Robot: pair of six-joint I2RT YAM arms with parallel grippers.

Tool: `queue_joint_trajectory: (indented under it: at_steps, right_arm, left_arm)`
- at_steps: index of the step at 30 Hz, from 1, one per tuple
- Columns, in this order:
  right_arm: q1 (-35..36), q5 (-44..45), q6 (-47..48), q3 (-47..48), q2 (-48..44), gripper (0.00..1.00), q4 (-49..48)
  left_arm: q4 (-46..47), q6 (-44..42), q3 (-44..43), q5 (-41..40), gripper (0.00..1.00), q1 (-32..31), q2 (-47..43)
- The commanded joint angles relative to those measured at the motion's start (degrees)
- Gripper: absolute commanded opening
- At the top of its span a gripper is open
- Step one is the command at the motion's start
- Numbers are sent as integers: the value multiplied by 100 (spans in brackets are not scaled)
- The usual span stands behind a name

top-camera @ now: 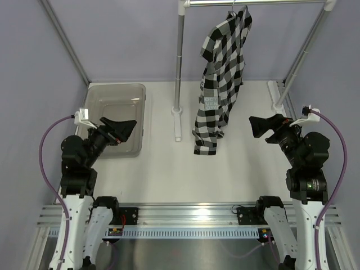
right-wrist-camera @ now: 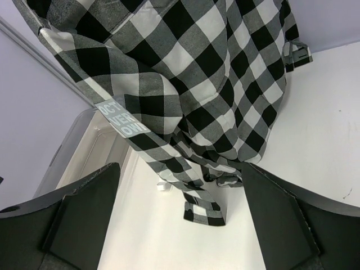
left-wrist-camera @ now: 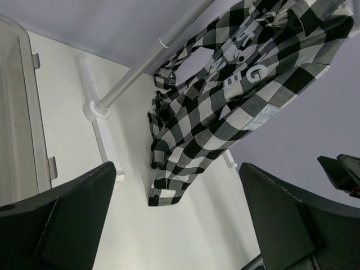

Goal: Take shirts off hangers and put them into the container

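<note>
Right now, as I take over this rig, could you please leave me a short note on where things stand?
Left gripper: open, holding nothing, over the near right corner of the container.
Right gripper: open, holding nothing, to the right of the shirt and apart from it.
Shirt: hangs on its hanger from the rail, mid-table.
Container: far left of the table, no shirt in it.
Done: nothing yet.
Left: take the shirt off the hanger and put it into the container.
</note>
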State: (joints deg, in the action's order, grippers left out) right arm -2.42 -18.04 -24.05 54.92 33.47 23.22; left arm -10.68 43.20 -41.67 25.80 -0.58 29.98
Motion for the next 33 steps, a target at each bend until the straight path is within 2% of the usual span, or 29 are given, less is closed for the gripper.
queue_joint_trajectory:
  at_steps: [1,2,4,5,6,8,11,13,15,19,22,25,26,29,33]
  right_arm:
    - [-22,100,-90,28,-165,99,77]
    - [-22,47,-91,63,-166,99,112]
    - [-22,20,-135,229,-105,100,243]
    - [-22,72,-161,308,-52,99,357]
    - [-22,351,-213,544,27,99,506]
    - [-22,555,-223,730,264,100,893]
    - [-22,609,-161,942,598,100,1079]
    - [-22,618,-126,1073,809,99,1201]
    - [-22,461,-73,1030,845,99,1132]
    - [-22,565,-91,995,810,99,1000]
    - [-22,618,-29,977,862,99,982]
    - [-22,600,50,942,898,99,1009]
    - [-22,583,59,899,880,100,983]
    - [-22,504,32,732,766,99,860]
    - [-22,512,67,634,669,99,815]
  left_arm:
    - [111,-443,-744,146,99,-222,725]
    - [-99,-601,-1460,-360,99,-397,955]
    - [-775,-1128,-2341,-1012,99,-1170,1499]
    - [-1022,-1452,-3303,-1642,99,-1773,2137]
    - [-1494,-1550,-3808,-1892,99,-2014,2483]
    - [-1944,-1691,-5062,-2131,99,-2340,3412]
    - [-2271,-1858,-6086,-2360,99,-2534,4163]
    - [-2640,-1990,-7106,-2544,99,-2797,4866]
    - [-2938,-2201,-8122,-2817,99,-3061,5576]
    - [-3379,-2290,-9776,-2765,96,-3316,6835]
    - [-3187,-2421,-9984,-2940,95,-3598,7293]
    - [-2783,-2868,-9852,-3660,94,-4037,7391]
    - [-2373,-3113,-9503,-3974,94,-4247,7356]
    - [-1590,-3274,-8765,-4232,94,-4468,7172]
    - [-718,-3187,-7867,-4163,95,-4486,6777]
